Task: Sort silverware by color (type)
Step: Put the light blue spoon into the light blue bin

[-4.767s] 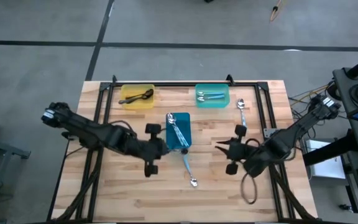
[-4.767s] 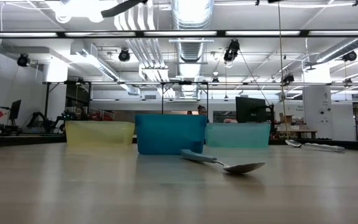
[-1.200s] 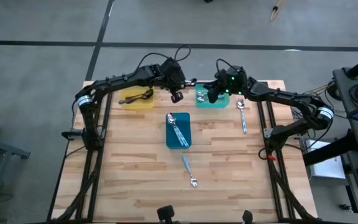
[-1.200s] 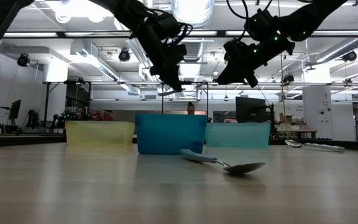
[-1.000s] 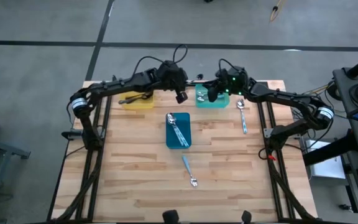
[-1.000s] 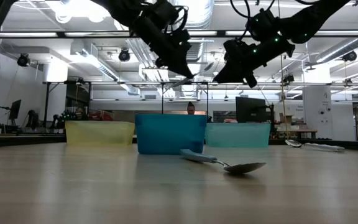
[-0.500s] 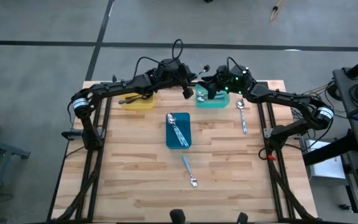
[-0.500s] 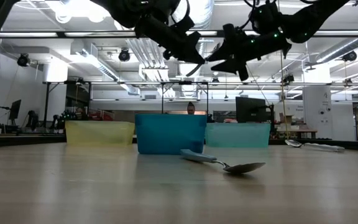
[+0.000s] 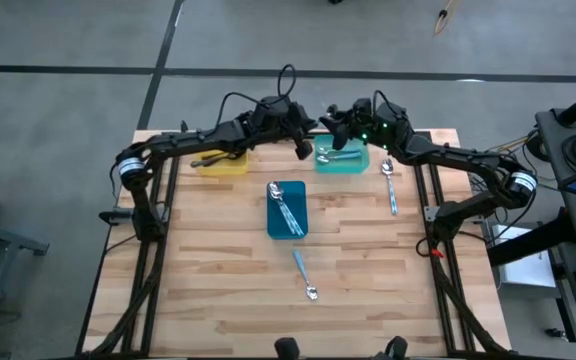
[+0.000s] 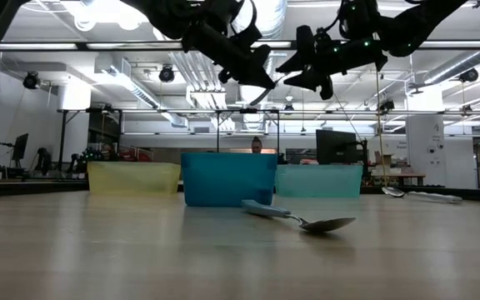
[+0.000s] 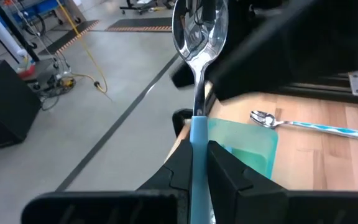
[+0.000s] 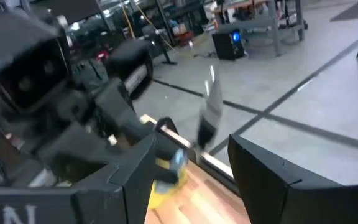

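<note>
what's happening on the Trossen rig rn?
Mid-sort. The left gripper holds a blue-handled spoon in the air at the table's far edge; the right gripper faces it, open, above the teal tray. Two spoons remain on the table: one near the middle, one right of the teal tray.

Glossy metal spoon bowl; pale wood tabletop.

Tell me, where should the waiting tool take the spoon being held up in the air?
Probably by the bare silver neck, just under the bowl of the blue-handled spoon. The left tool already pinches the blue handle, so the open right tool should come from the bowl end, opposite it.
</note>
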